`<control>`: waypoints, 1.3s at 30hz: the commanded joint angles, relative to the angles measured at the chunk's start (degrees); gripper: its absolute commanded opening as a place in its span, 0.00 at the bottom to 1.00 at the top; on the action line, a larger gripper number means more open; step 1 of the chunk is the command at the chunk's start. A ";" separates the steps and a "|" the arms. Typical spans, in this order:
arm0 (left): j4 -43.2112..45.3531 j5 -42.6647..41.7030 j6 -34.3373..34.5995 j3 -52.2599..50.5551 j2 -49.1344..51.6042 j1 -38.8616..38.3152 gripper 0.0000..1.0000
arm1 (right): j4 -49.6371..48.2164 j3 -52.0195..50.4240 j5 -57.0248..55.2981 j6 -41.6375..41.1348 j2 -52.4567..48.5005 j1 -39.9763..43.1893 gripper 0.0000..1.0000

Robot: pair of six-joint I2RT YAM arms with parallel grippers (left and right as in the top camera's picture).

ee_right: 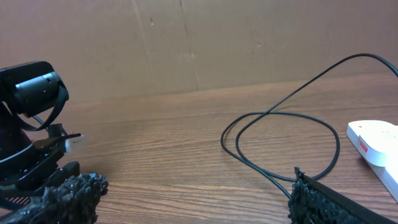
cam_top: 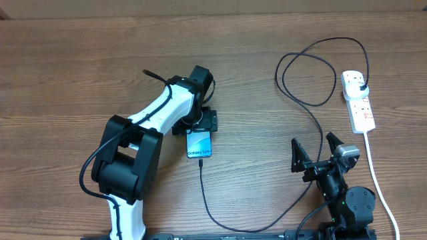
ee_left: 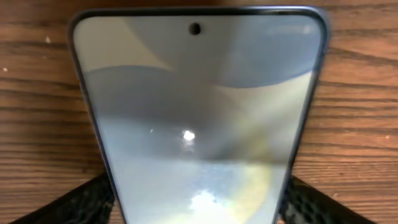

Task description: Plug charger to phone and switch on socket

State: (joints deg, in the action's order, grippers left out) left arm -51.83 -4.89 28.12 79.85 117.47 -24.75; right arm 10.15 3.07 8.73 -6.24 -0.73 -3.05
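The phone [cam_top: 199,144] lies flat at the table's middle with its screen lit, and the charger's [cam_top: 313,113] tip sits in its near end. From there the thin black cable runs toward the front edge, loops right and up to its plug in the white socket [cam_top: 358,101]. My left gripper [cam_top: 197,127] reaches down over the phone's far end. In the left wrist view the phone [ee_left: 196,93] fills the frame with a black finger [ee_left: 81,205] against each long edge. My right gripper [cam_top: 312,150] stands open near the front right, holding nothing.
The socket's thick white cord [cam_top: 375,177] trails to the front edge, right of my right arm. In the right wrist view the charger's loops [ee_right: 280,115] lie ahead, the socket [ee_right: 373,140] is at right and the left arm [ee_right: 25,124] at left.
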 commanded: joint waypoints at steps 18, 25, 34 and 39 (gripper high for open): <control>0.24 -2.19 -0.13 -3.02 2.23 -1.33 1.00 | -0.22 -0.13 -0.09 -0.33 0.57 -0.11 1.00; 0.33 -2.01 2.16 -4.52 2.23 -1.90 1.00 | -0.20 -0.13 -0.09 -0.33 0.57 -0.11 1.00; 0.66 1.55 3.63 -6.43 2.25 -1.90 1.00 | -0.20 -0.13 -0.09 -0.33 0.57 -0.11 1.00; 2.14 2.25 3.63 -6.43 2.25 -1.90 1.00 | -0.22 -0.13 -0.09 -0.33 0.57 -0.11 1.00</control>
State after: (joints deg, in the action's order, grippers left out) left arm -50.74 -1.61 30.33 76.84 115.96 -26.72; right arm 10.13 3.07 8.75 -6.26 -0.73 -3.05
